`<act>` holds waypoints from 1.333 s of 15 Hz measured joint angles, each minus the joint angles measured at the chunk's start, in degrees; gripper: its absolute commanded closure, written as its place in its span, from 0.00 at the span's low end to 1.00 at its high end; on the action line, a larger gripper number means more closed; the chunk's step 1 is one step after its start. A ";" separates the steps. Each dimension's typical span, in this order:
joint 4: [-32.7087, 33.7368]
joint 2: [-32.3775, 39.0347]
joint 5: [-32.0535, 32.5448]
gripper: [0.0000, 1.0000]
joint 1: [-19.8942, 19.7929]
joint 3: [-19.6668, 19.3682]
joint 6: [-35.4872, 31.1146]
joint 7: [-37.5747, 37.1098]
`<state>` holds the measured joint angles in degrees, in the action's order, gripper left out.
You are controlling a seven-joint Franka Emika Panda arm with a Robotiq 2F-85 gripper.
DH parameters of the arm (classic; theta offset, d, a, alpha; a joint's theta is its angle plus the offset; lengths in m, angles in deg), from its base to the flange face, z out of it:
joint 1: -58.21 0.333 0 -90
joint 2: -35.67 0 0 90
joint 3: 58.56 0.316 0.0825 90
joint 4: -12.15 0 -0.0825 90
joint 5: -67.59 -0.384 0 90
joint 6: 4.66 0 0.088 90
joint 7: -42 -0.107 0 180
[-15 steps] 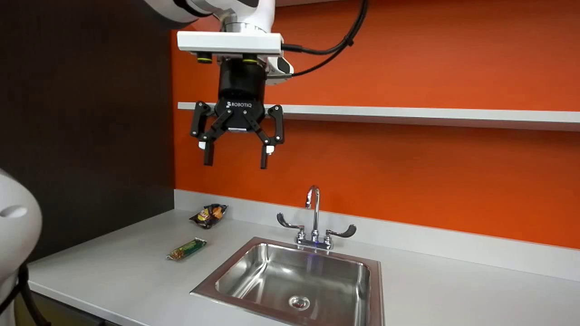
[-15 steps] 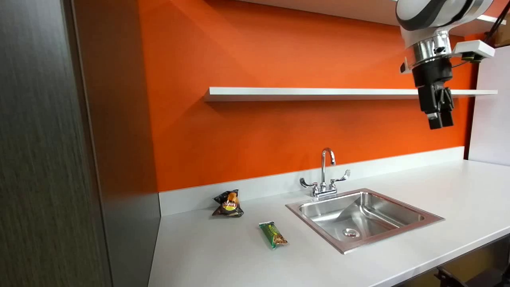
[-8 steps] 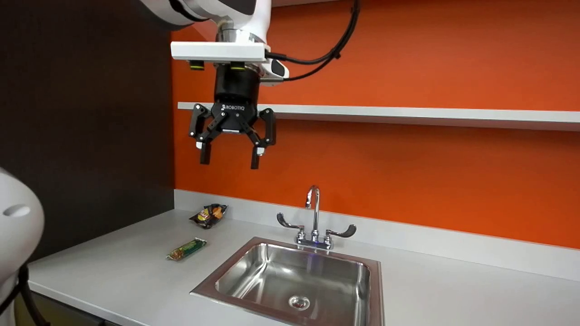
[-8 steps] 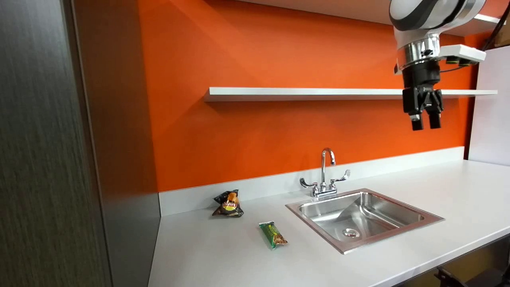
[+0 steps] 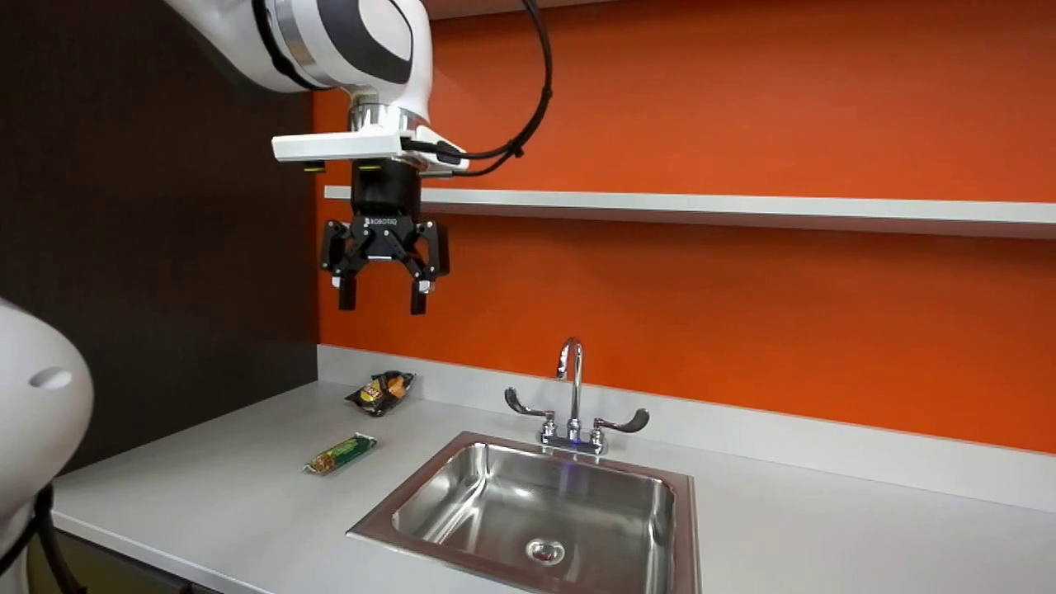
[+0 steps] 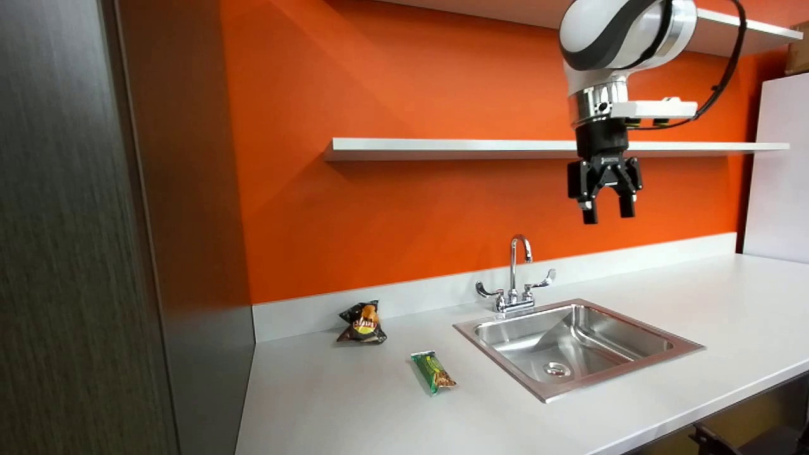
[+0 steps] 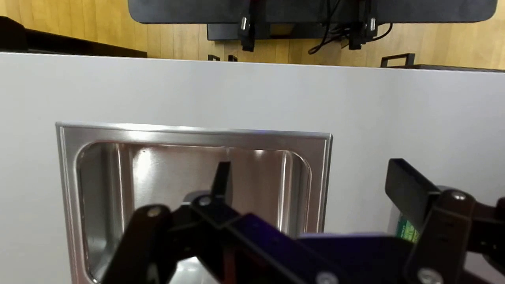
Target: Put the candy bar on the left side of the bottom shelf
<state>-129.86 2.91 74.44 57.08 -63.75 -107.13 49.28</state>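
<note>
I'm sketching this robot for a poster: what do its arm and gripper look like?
The arm is white and rounded, with dark grey panels and silvery rings. It carries a flat white bar and looping black cables. The gripper is black, with two slim fingers, small white patches beside them, and pale ROBOTIQ lettering above.

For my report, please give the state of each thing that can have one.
Tool: open, holding nothing.
Candy bar: wrapped, lying on the countertop.
Chip bag: resting on the countertop; sealed or opened, cannot tell.
Faucet: no water visibly running.
Bottom shelf: wall-mounted; top surface hidden.
</note>
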 measured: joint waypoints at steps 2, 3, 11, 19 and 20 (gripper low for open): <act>0.02 2.43 -0.99 0.00 1.09 2.08 -2.00 -2.32; 0.03 3.59 -1.41 0.00 1.65 2.98 -3.03 -3.29; 2.30 14.48 -5.02 0.00 5.17 8.04 -13.38 -8.94; 8.16 28.69 -5.48 0.00 5.80 9.75 -21.46 -12.40; 8.59 29.28 -5.48 0.00 5.80 9.75 -21.48 -12.41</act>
<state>-121.27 32.19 68.96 62.88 -54.00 -128.61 36.87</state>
